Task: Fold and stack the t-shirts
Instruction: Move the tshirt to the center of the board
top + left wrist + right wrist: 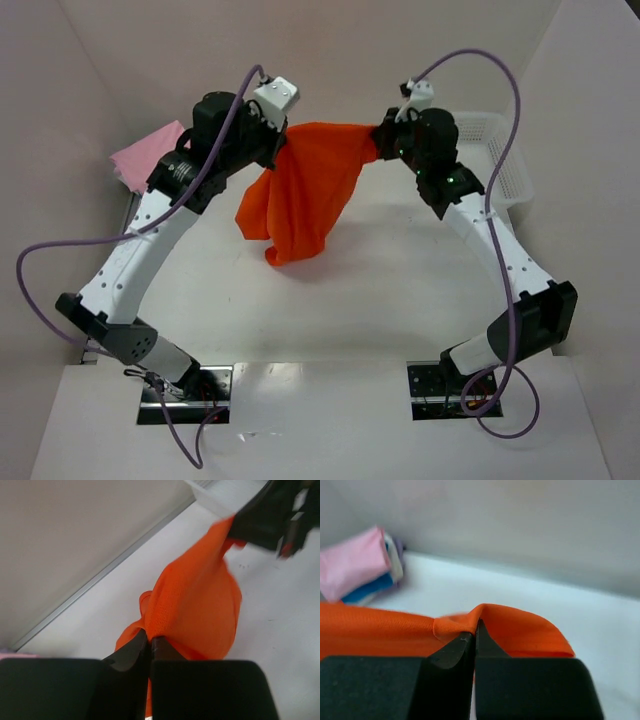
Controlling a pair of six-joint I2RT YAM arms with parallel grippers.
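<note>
Both pincers are clenched on the orange t-shirt: one upper edge is gripped by the left gripper and the other by the right gripper, so the cloth is held hanging, unfolded, toward twelve o'clock over the table. The pink t-shirt is seen folded at ten o'clock, so the orange one is judged to be what is left to fold and stack. Only in the right wrist view is the blue t-shirt revealed, folded beneath the pink, while the orange cloth's full drape is shown from above alone.
</note>
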